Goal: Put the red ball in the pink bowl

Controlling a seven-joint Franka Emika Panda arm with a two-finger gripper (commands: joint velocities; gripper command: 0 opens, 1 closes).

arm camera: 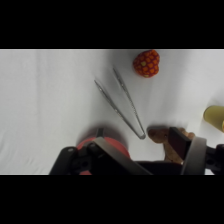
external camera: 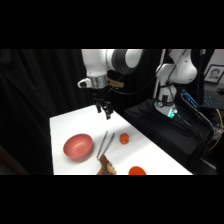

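Observation:
The red ball (external camera: 123,138) lies on the white table (external camera: 65,125), to the right of the metal tongs (external camera: 106,143). The pink bowl (external camera: 78,146) stands upright and empty to the left of the tongs. My gripper (external camera: 105,111) hangs above the table behind the tongs, well clear of ball and bowl. In the wrist view the bumpy, yellow-dotted ball (arm camera: 146,63) is at the top, beyond the tongs (arm camera: 120,102). The bowl (arm camera: 119,145) shows only as a red patch behind the linkage. The gripper (arm camera: 149,150) is open with nothing between its fingers.
The orange-red end of a yellow thing shows at the side view's front edge. A brown object (external camera: 106,166) sits at the near end of the tongs, also seen close to the fingers (arm camera: 167,136). The yellow thing (arm camera: 215,117) also shows at the wrist view's right edge.

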